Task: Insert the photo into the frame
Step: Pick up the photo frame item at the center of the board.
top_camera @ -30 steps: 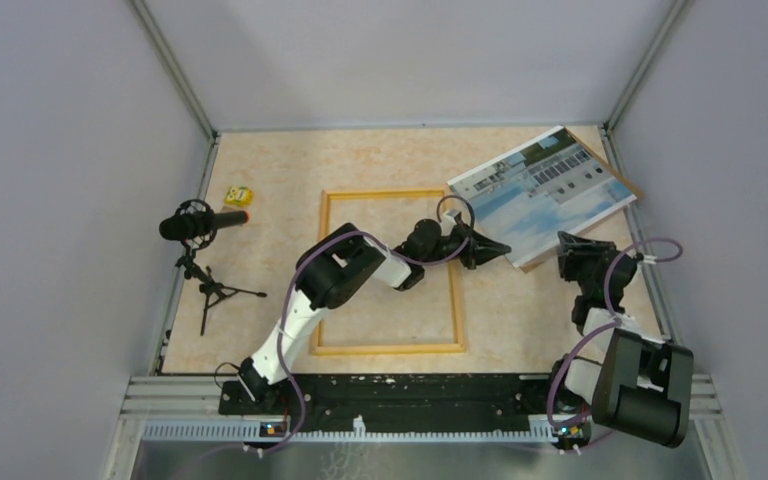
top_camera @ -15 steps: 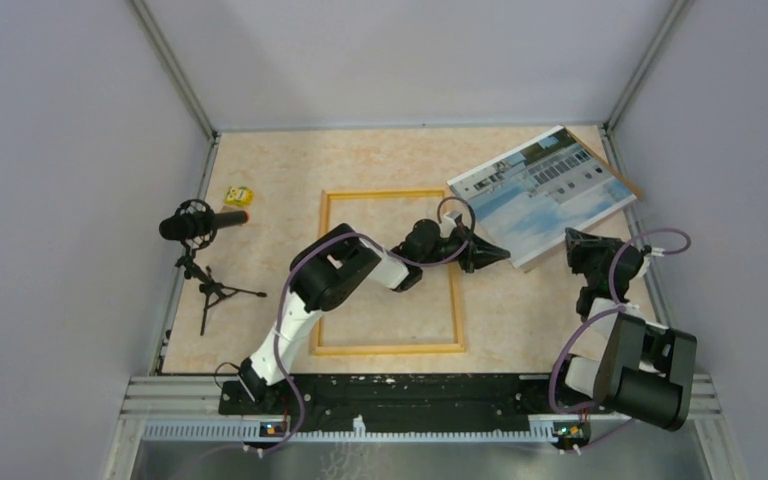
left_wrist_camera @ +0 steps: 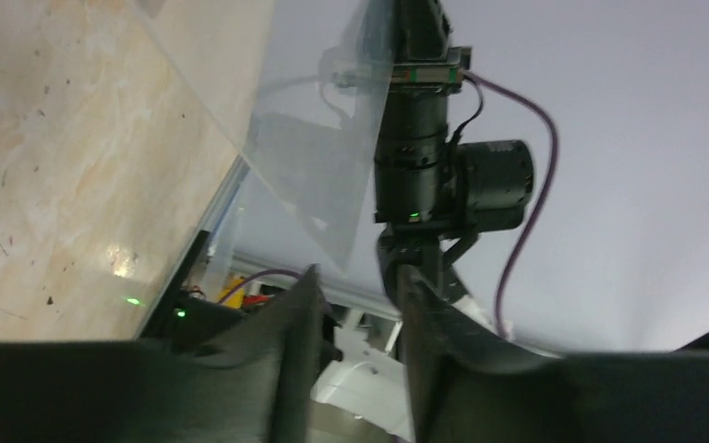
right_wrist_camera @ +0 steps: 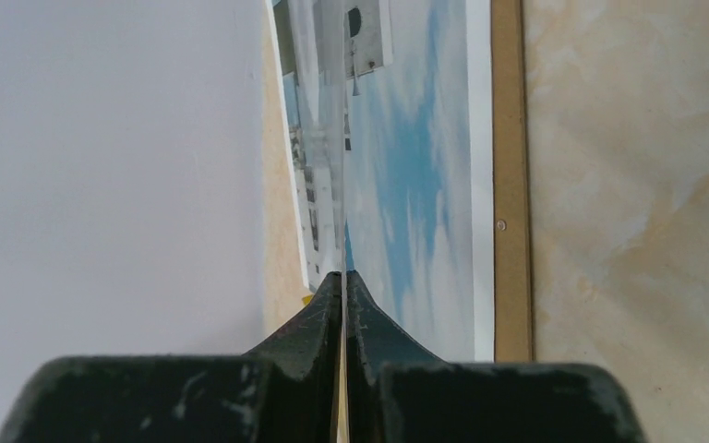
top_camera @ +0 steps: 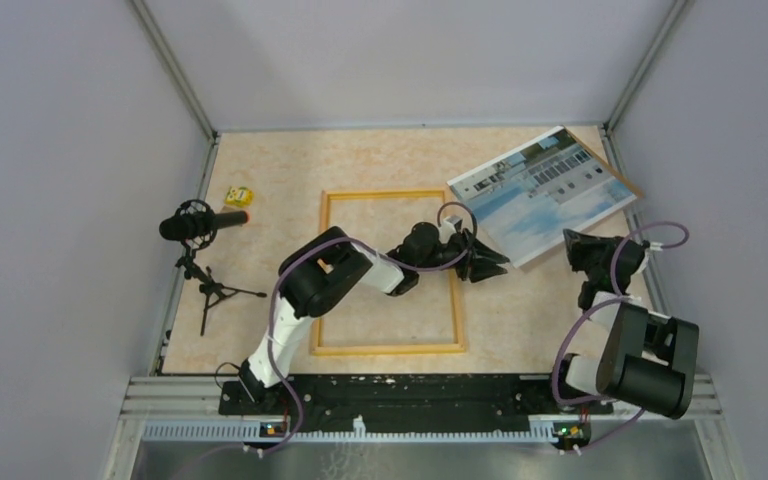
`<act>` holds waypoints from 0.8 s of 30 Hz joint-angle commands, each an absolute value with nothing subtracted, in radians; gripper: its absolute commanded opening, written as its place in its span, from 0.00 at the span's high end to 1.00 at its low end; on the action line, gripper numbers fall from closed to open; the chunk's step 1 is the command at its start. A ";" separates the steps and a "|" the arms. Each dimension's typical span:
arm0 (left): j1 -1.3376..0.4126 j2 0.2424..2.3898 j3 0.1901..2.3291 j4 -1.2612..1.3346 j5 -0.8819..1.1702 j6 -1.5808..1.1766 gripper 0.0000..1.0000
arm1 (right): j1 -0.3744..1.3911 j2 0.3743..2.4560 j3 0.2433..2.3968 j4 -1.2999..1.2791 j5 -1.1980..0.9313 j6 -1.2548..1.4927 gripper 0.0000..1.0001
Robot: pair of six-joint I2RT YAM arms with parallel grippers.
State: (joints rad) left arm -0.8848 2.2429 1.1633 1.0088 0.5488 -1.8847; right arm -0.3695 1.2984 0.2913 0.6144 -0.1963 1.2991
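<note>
Near photo edge, right end effector pinching clear sheet

From above we get soft, even light. The desk is uniformly bright, with only faint shadows under the microphone stand, and everything is sharp. On the left wrist camera the left claw is dark and blurred (too close to focus) — the clear sheet carries a milky sheen, and a small glint lies on the desk. On the right wrist camera the wall is washed out white and the right claw is soft, while the photo beyond is fairly crisp.
</note>
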 commanded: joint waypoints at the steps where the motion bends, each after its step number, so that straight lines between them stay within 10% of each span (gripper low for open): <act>1: -0.894 2.085 1.127 0.978 0.615 -1.757 0.50 | -0.384 1.156 0.386 0.480 -0.170 1.191 1.00; 7: -0.888 1.903 1.097 0.670 0.666 -1.460 0.02 | -0.393 1.014 0.538 0.148 -0.134 0.966 1.00; 16: -0.789 1.490 1.257 -0.097 0.338 -0.656 0.02 | -0.393 0.921 0.773 -0.188 -0.202 0.561 1.00; 24: -0.782 1.264 1.417 -0.181 -0.097 -0.240 0.01 | -0.350 0.927 1.029 -0.415 -0.325 0.421 1.00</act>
State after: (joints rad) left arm -0.7746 1.3605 1.3689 -0.1253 0.1490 -0.5457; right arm -0.3809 0.9409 0.8753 -0.2966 -0.2543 0.5423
